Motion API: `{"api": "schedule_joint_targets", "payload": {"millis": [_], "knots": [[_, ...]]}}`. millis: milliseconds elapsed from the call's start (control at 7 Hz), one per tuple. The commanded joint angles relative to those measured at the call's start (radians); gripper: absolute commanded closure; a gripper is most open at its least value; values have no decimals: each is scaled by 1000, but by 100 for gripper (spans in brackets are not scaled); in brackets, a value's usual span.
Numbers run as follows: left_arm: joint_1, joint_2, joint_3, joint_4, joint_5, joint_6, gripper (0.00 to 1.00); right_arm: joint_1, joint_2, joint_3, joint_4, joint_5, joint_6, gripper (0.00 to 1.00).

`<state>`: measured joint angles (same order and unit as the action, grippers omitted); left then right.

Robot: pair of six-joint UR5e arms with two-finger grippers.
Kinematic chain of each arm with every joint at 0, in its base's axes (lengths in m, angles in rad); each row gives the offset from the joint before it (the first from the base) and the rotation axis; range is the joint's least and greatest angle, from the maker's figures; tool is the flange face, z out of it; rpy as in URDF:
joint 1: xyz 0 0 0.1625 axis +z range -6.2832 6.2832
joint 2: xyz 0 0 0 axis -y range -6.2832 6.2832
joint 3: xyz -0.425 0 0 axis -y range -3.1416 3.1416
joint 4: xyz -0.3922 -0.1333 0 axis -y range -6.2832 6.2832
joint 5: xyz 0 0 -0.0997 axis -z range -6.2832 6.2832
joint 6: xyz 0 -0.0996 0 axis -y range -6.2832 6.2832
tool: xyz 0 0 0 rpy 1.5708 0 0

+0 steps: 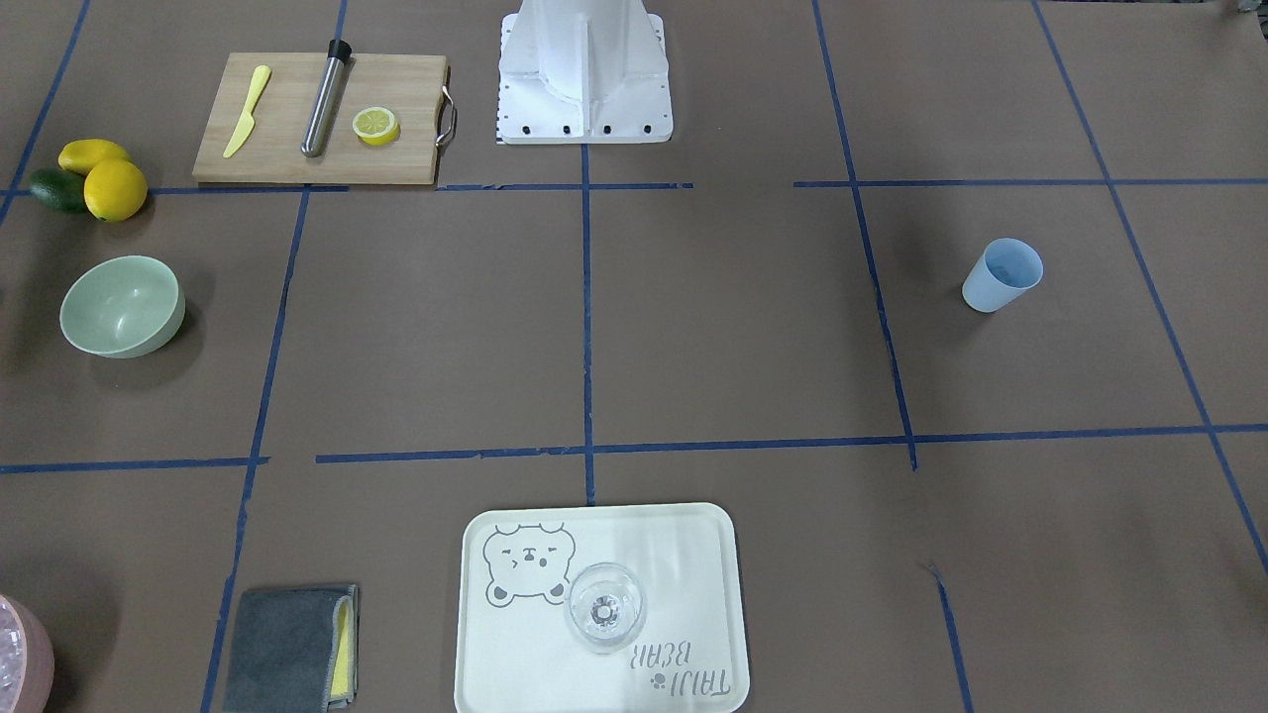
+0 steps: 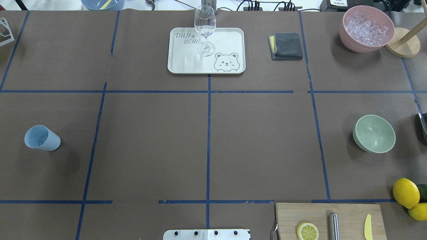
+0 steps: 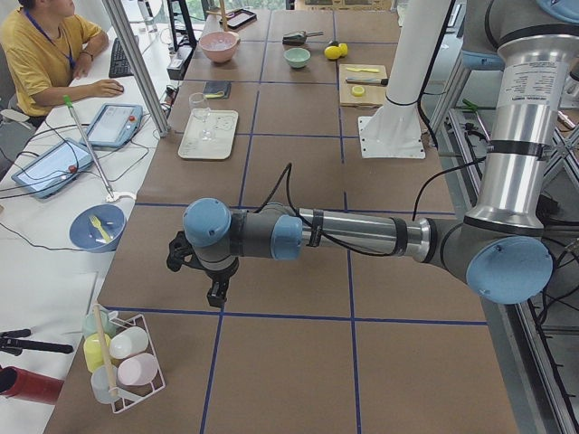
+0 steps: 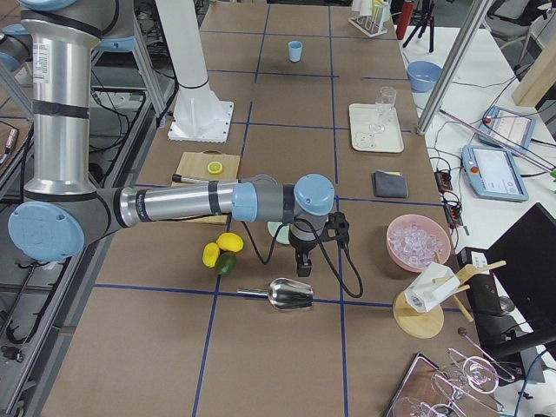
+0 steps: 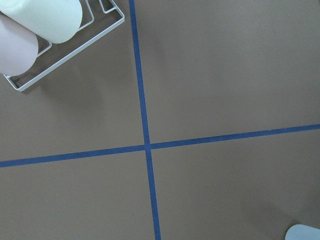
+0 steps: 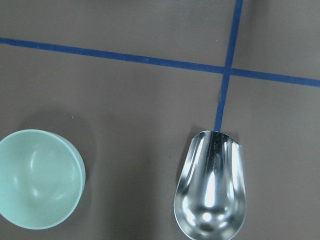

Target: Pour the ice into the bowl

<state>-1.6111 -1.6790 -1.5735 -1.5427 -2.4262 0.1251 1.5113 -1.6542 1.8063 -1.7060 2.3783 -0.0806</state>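
Bowl [image 2: 374, 134] pale mint, smooth, upright; ice [image 2: 367, 26] clear, heaped in pink container [image 2: 353, 43].

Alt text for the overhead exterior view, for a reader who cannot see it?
An empty mint-green bowl stands at the right of the table, with the ice heaped in a pink bowl beyond it. A wine glass stands on a tray far centre, a blue cup left.

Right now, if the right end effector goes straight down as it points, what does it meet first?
Probably bare table between the bowl and the scoop; the right end effector points down at that gap, though depth is unclear.
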Motion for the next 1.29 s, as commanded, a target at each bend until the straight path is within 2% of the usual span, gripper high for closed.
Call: {"api": "schedule_joint_targets", "payload": {"millis": [0,286,429,714,1000,1143], "knots": [[10,-22,-16,18,47,-1,0,15,4,22,0,-2,-2,0],[11,4,-13,30,39,10,0,13,19,24,2,10,4,0],[10,4,-25,32,45,10,0,12,24,-10,18,-1,8,0],[10,2,-25,29,48,10,0,13,-33,-2,184,80,25,0],[11,2,-46,33,50,8,0,-15,-59,13,232,198,204,0],[11,4,-65,33,49,8,0,-69,-82,24,270,190,296,0]]}}
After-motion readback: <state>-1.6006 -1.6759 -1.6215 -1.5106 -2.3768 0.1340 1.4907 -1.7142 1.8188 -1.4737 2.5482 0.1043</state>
